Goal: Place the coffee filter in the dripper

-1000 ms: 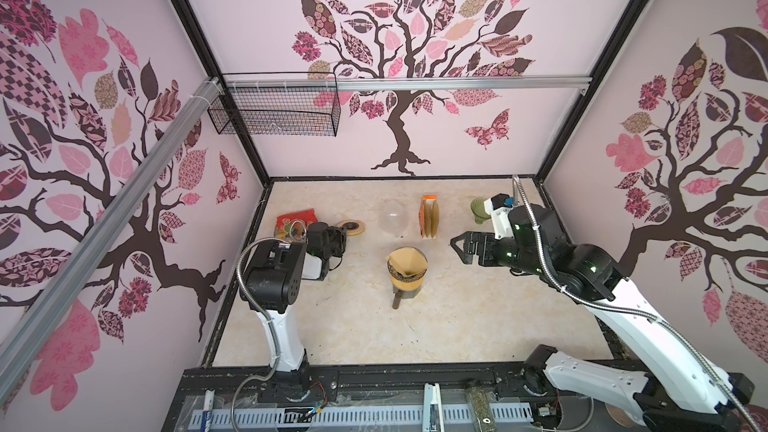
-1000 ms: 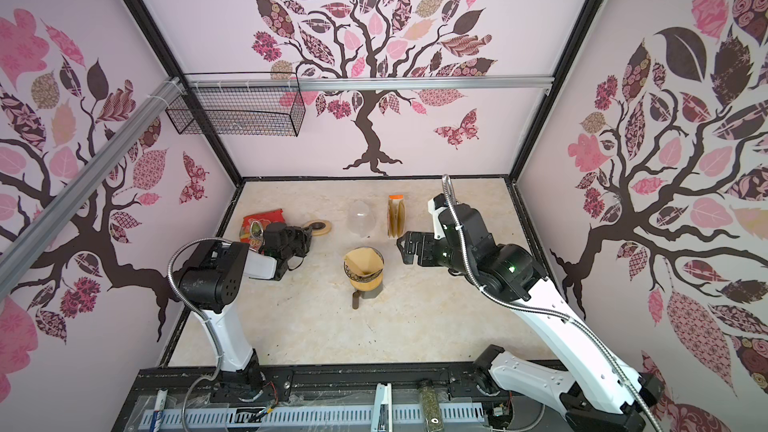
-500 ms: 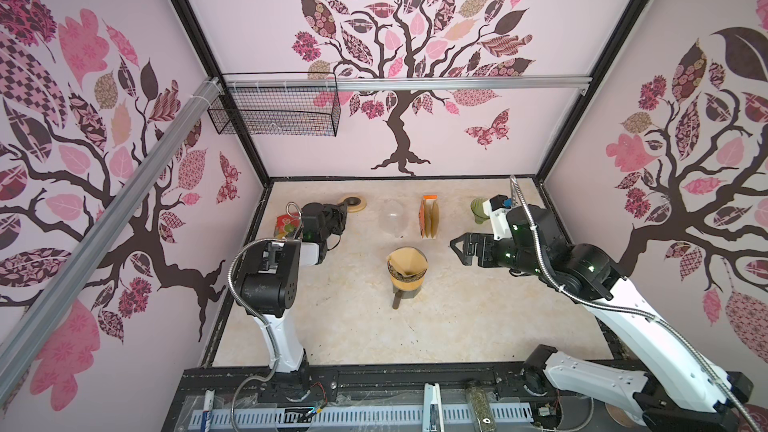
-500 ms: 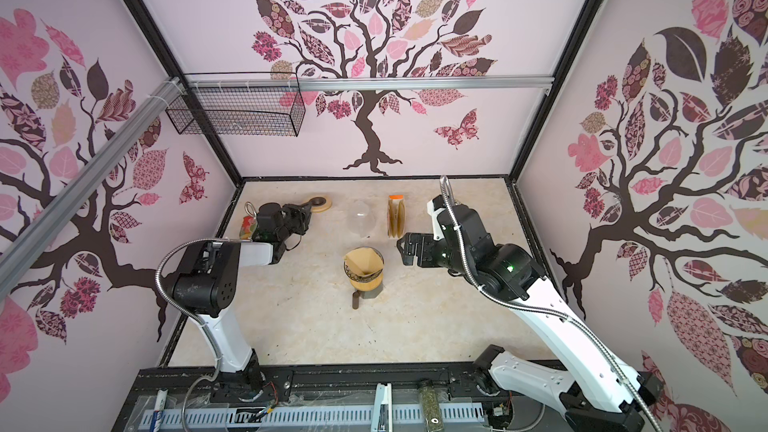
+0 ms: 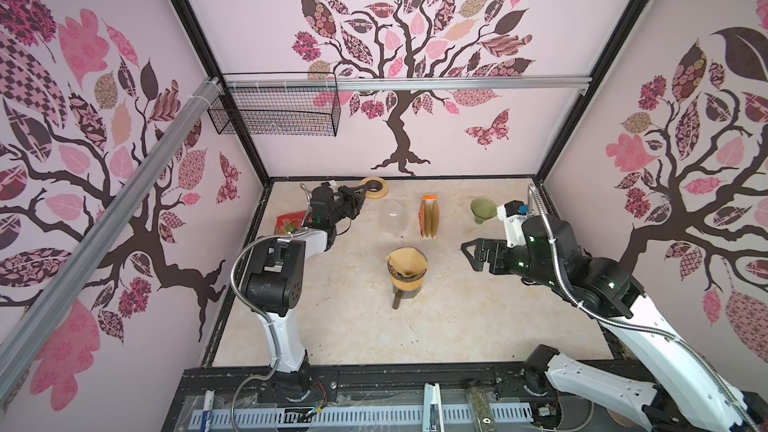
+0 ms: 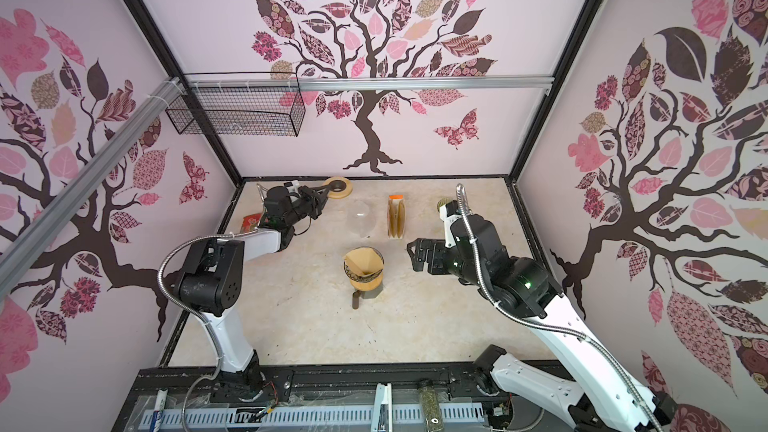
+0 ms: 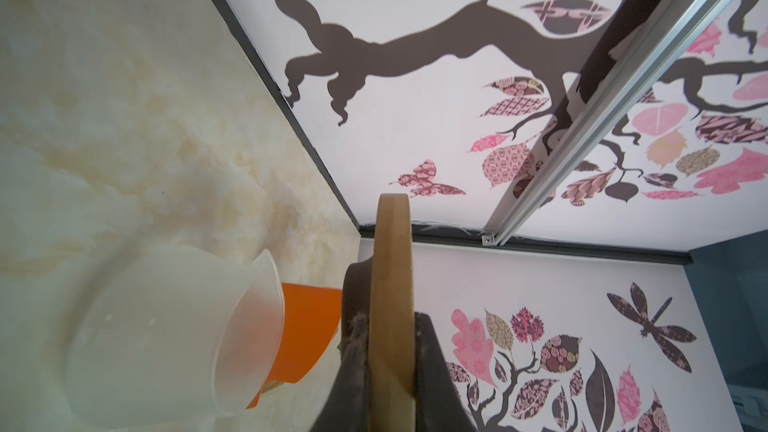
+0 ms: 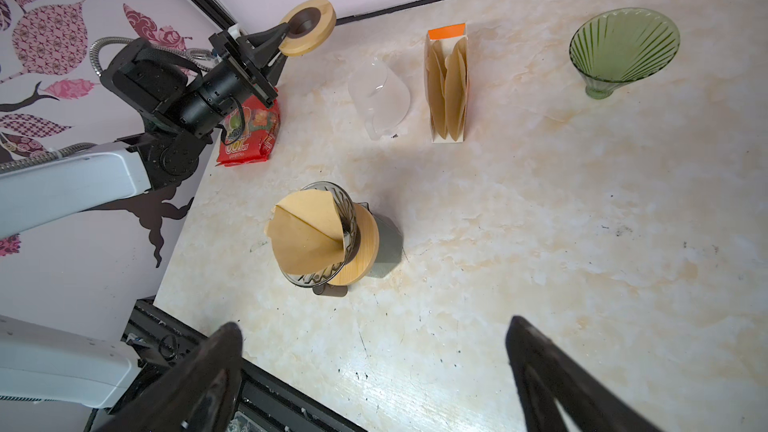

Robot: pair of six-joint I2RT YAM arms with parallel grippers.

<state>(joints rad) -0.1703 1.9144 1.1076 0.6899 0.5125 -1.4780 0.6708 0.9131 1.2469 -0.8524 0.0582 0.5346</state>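
**Coffee filter (image 5: 405, 261) of brown paper sits in the dark glass dripper (image 8: 349, 218)**

The coffee filter stands as an open cone inside the dripper, with one edge rising above the glass rim. The dripper has a pale wooden collar and rests on a dark stand near the middle of the table.

The left arm rises from the front rail, bends at the elbow and reaches towards the back left corner. The left gripper (image 5: 365, 191) is lifted off the surface. Its fingers are pinched tight on the edge of a round pale wooden ring (image 5: 376, 188) with a dark middle, which is held roughly flat close to the back wall.

The right arm comes in from the front right, its forearm roughly level. The right gripper (image 5: 468, 257) points at the dripper from its right, near it but apart. Its jaws are spread wide, with nothing between them.

The cream marbled tabletop (image 5: 457, 317) carries a few other things:

- A clear cup (image 5: 392, 220) stands upright behind the dripper.
- Just beside the cup stands an upright cardboard holder with an orange top (image 5: 430, 218), holding spare brown filters.
- A ribbed green glass cone (image 5: 482, 209) stands further right.
- A red snack packet (image 5: 291, 220) lies by the left wall.

The walls are pale pink with dark tree and leaf decals. A black wire basket (image 5: 274, 114) hangs from an aluminium rail (image 5: 457, 83) on the back wall.
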